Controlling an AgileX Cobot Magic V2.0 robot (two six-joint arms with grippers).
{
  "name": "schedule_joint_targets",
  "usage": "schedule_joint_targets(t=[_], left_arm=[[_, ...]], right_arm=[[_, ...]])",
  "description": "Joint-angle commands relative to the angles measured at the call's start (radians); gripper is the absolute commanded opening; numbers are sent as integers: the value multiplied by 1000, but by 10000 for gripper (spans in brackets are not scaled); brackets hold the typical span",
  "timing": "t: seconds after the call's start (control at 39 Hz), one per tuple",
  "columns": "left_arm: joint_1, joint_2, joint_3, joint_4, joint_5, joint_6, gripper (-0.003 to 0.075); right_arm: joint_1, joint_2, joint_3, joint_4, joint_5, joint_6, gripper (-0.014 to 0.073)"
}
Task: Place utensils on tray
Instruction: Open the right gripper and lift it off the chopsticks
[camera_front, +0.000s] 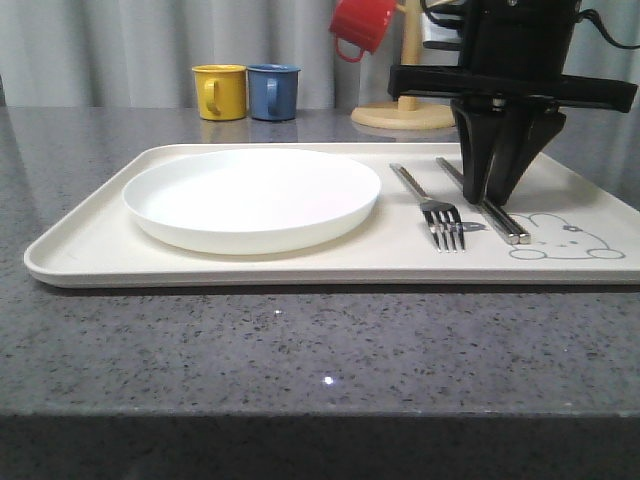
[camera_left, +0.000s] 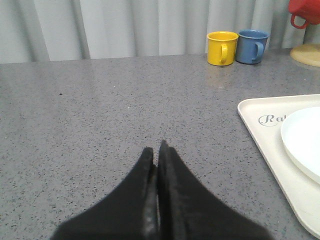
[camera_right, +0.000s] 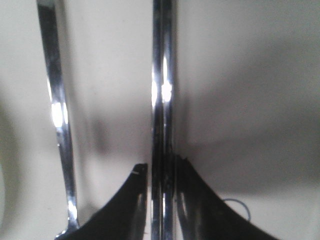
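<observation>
The cream tray (camera_front: 90, 245) lies across the grey table, and its rim (camera_left: 260, 125) also shows in the left wrist view. On it sit the white plate (camera_front: 250, 195) at the left, the fork (camera_front: 425, 200) and the metal chopsticks (camera_front: 505, 224) at the right. My right gripper (camera_front: 490, 198) points down onto the chopsticks' middle. In the right wrist view its fingers (camera_right: 161, 167) are partly open around the chopsticks (camera_right: 162, 75), which lie flat on the tray beside the fork handle (camera_right: 55, 100). My left gripper (camera_left: 156, 148) is shut with nothing in it, over bare table left of the tray, near the plate (camera_left: 305, 140).
A yellow mug (camera_front: 220, 91) and a blue mug (camera_front: 273, 91) stand at the back of the table. A red mug (camera_front: 360, 25) hangs on a wooden stand (camera_front: 405, 115) behind the tray. The table's front edge is close to the tray.
</observation>
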Motion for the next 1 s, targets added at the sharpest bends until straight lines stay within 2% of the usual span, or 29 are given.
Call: schedule_joint_targets(t=[0.0, 0.21, 0.41, 0.82, 0.97], left_arm=[[-5, 10, -29, -3, -81, -1, -18], [-5, 10, -29, -3, -81, -1, -18], [-5, 10, -29, -3, -81, -1, -18], [-5, 10, -29, -3, -81, -1, -18], [-5, 10, -29, -3, -81, -1, -18]], right_arm=[[-4, -70, -32, -10, 107, -2, 256], [-15, -118, -68, -26, 107, -5, 300], [-62, -170, -153, -74, 108, -100, 300], [-360, -227, -155, -87, 110, -334, 300], [-462, -226, -105, -112, 109, -398, 300]])
